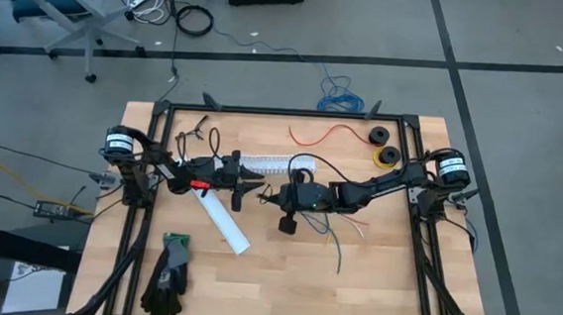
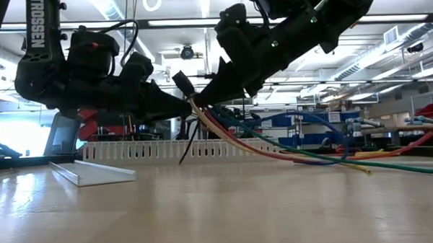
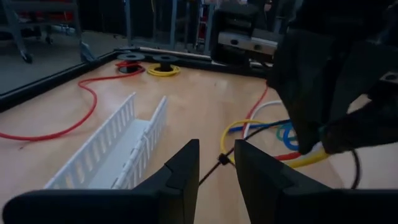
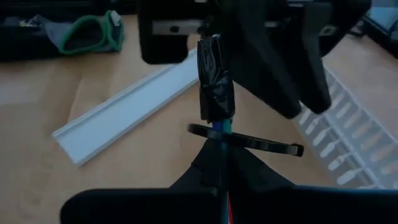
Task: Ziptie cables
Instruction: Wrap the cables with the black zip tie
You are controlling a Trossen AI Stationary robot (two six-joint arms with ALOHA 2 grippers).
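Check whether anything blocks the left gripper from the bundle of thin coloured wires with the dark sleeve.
Nothing visible blocks it. The right gripper holds the wire bundle ahead of the left gripper; only the thin black zip tie looped round the bundle lies between them.

My two hands are black: the left hand (image 1: 257, 183) carries a red patch on its arm, and my right hand (image 1: 275, 194) is plain dark. The cables (image 2: 290, 153) I grip run red, green, yellow and blue, with a white loop among them, and their end is wrapped in black tape. A black ziptie (image 4: 245, 140) crosses them. The counter (image 1: 393, 275) is pale wood grain inside a black frame. The slotted channel (image 3: 118, 146) is white, its cover (image 1: 223, 221) white too. A thin red wire (image 1: 328, 134) curls near a black spool (image 1: 377, 135) and a yellow spool (image 1: 387, 156). The gloves (image 1: 169, 272) are black with green cuffs.
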